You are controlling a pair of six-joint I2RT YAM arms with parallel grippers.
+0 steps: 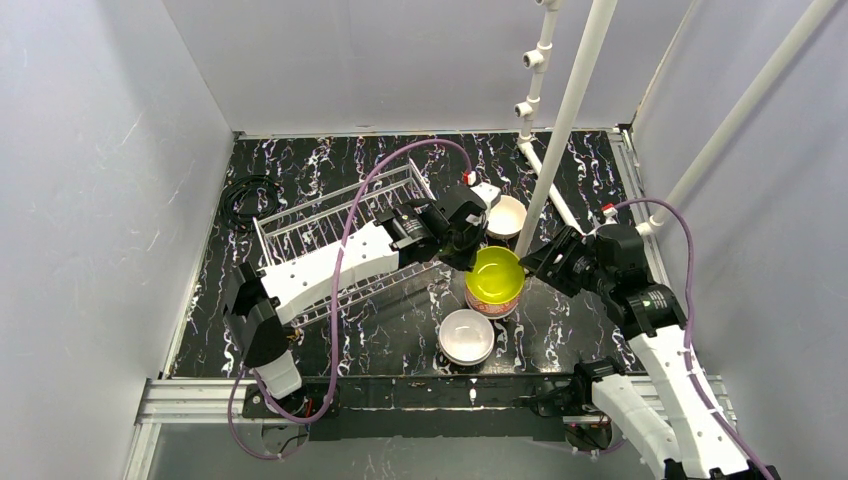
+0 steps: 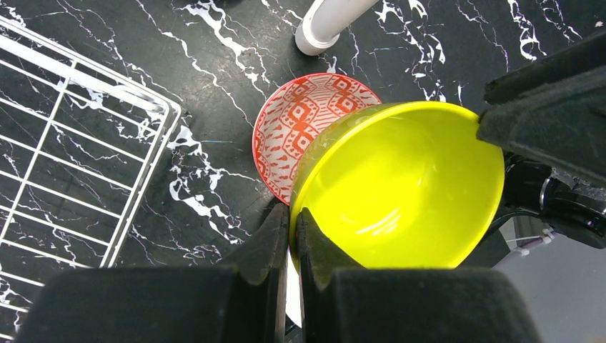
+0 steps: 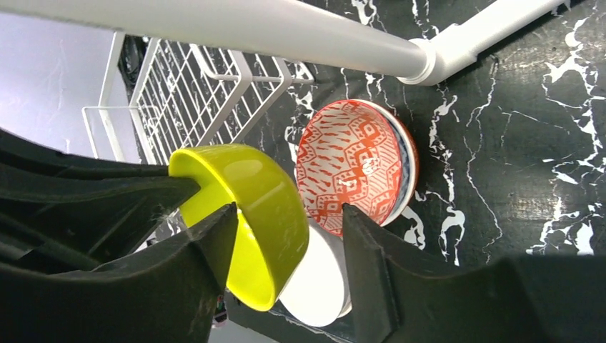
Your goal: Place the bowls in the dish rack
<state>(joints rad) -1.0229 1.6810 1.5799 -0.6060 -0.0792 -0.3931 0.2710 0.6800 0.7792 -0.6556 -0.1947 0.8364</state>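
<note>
My left gripper (image 1: 467,254) is shut on the near rim of the yellow-green bowl (image 1: 495,277) and holds it tilted above the table; the left wrist view (image 2: 293,223) shows the pinch on the bowl (image 2: 400,186). My right gripper (image 1: 537,264) is open, its fingers straddling the bowl's opposite wall (image 3: 268,207). Below the yellow-green bowl sits a stack of nested bowls, the top one with a red-patterned inside (image 2: 300,121). A white bowl (image 1: 467,337) stands nearer the arms, and a tan bowl (image 1: 506,215) stands farther back. The wire dish rack (image 1: 330,225) lies left of the bowls and holds no bowl that I can see.
A slanted white pipe (image 1: 570,110) of the frame stands just behind the bowls, and its foot (image 2: 325,28) rests on the black marbled table. A second pipe (image 1: 740,110) runs at the right. A black cable (image 1: 245,195) lies at the back left.
</note>
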